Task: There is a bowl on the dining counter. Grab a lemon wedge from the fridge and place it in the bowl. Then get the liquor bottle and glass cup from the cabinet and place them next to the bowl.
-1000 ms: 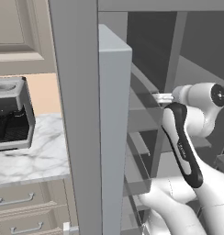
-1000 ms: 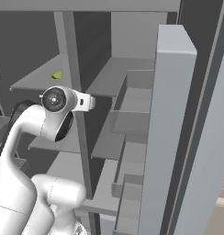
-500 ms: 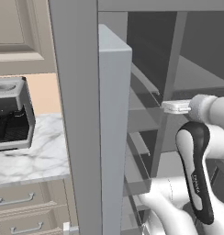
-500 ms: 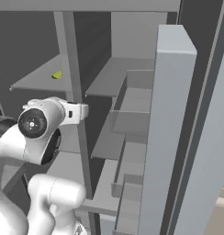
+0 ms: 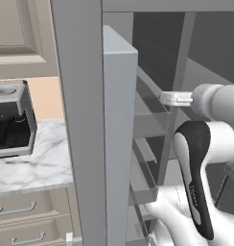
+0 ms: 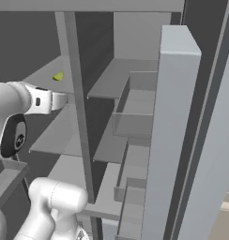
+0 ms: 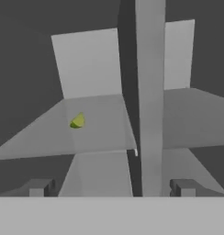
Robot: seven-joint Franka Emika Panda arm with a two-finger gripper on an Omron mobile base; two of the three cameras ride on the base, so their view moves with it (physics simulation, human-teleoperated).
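Observation:
The fridge stands open in front of me, its grey door edge upright at the right. A tiny yellow-green lemon wedge lies on an upper grey shelf in the left compartment. In the hand view the lemon wedge sits ahead and to the left on that shelf. My gripper is open, with nothing between its fingertips, and is well short of the wedge. My white hand reaches toward the shelves at about that height. The bowl, dining counter, liquor bottle and glass cup are out of view.
A vertical grey divider splits the fridge interior, just right of my line of sight. Door bins and lower shelves lie to the right. Left of the fridge are a marble worktop over cream drawers and a dark coffee machine.
My elbow and forearm have swung lower and outward, while the hand stays near the same shelf height, pointing into the fridge. The jaws stay open. The lemon wedge has not moved.

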